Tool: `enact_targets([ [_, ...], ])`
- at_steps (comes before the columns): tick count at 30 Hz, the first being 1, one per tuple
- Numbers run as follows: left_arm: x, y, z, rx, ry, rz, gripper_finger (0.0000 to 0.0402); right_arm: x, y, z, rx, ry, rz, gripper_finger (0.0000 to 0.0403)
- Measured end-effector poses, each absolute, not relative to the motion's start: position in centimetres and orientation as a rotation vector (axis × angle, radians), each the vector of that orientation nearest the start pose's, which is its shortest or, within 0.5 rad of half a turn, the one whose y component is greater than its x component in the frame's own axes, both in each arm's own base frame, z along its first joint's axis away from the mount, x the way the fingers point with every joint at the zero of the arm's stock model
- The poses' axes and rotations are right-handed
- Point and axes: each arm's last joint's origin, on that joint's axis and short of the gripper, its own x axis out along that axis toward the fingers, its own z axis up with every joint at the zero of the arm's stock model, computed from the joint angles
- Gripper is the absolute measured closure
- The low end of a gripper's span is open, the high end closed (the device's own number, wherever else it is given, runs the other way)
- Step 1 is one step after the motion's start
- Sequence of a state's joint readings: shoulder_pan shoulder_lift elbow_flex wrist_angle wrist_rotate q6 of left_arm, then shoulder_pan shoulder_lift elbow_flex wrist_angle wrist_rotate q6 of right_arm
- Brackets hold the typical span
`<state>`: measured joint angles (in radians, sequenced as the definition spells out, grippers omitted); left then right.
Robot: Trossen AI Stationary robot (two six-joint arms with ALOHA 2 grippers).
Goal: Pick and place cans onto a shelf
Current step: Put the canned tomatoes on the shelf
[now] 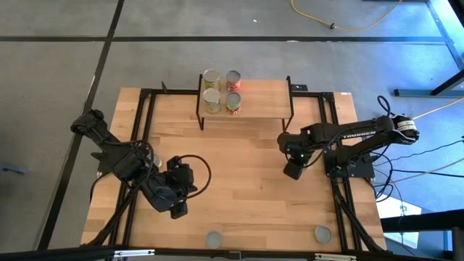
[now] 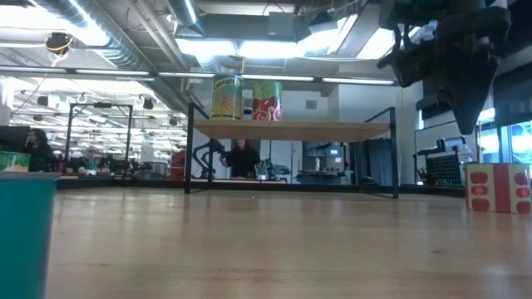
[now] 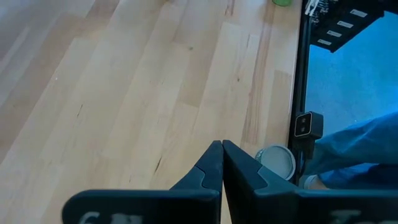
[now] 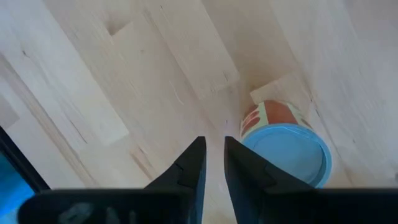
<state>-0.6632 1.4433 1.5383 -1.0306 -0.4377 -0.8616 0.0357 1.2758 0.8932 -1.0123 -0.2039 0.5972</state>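
The shelf stands at the table's far side, a light board on thin black legs. Several cans stand upright on its left part, two of them visible in the low view. A red-labelled can stands on the table below and just beside my right gripper, whose fingers are slightly apart over bare wood. In the high view that gripper hides this can. My left gripper hovers shut over the near left of the table.
Two more cans stand upright near the table's near edge. The left one shows past my left fingers and as a teal wall close to the low camera. A black frame runs along the table's sides.
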Motion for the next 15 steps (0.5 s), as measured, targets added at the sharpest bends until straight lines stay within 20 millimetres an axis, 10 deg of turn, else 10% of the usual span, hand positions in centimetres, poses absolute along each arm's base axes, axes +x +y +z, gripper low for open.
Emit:
enact_targets([
  [15,22.85,-16.30,37.26,-0.322,0.809,0.143,0.0401,20.94,1.26,22.55,0.615,1.408,-0.265,0.0343],
])
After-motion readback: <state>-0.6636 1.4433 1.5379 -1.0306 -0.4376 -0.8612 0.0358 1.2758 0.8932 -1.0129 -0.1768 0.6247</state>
